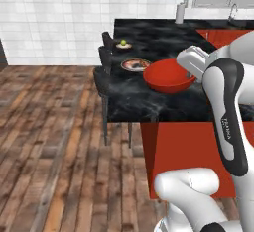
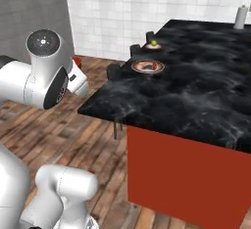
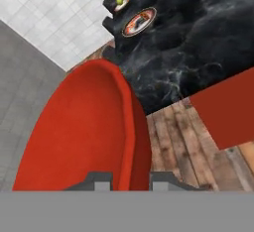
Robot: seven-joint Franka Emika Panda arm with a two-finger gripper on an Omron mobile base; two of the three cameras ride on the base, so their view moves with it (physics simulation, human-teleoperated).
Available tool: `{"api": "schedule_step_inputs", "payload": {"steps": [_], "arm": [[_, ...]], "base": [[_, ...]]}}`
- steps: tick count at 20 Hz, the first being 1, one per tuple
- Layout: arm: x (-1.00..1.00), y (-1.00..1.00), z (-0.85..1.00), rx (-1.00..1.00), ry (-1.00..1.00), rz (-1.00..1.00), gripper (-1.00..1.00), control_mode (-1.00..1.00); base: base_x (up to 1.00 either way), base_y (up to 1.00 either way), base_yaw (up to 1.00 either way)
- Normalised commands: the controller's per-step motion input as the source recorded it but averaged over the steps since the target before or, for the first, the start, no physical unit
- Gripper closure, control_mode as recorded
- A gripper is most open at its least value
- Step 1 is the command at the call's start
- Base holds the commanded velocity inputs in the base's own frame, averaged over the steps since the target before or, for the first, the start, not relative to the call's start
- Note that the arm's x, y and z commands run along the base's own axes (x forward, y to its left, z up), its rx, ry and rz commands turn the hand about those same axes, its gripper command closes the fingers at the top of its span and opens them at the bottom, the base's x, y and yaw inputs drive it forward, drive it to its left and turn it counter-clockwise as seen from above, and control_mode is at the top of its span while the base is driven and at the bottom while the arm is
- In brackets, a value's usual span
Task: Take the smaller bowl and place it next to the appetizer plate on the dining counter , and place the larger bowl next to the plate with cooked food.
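**Q:** Closest to the hand camera, what shows?
**A:** Red bowl [image 3: 84, 137], small, shallow and glossy, its rim pinched between the two dark fingertips of the end effector [image 3: 130, 180], which is clenched on it. From the left base camera the bowl hangs in the air, tilted, over the near part of the bench.

**Q:** Describe the rest, biggest first.
**A:** A long bench [image 1: 163, 94] with a black marbled top on a red base runs away toward a white tiled wall [image 1: 54, 18]. Brown wood plank floor [image 1: 49, 146] lies to its left. The white arm [image 1: 225, 107] with dark joints rises at lower right of the left base view. Dark chairs stand along the bench's left edge. On the bench sits a dark-rimmed plate [image 1: 135, 65] with orange-red food, near that edge. Beyond it, apart from it, is a small plate [image 1: 123, 44] carrying a green round fruit [image 1: 123, 42]. The held bowl is just to the right of the dark-rimmed plate in that view.
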Motion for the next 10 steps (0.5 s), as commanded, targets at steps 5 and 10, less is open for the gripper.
{"api": "schedule_step_inputs", "payload": {"steps": [5, 10], "arm": [[0.00, 0.00, 0.00, 0.00, 0.00, 0.00, 1.00, 1.00], [0.00, 0.00, 0.00, 0.00, 0.00, 0.00, 1.00, 1.00]], "base": [[0.90, 1.00, 0.00], [0.97, 1.00, -0.04]]}}
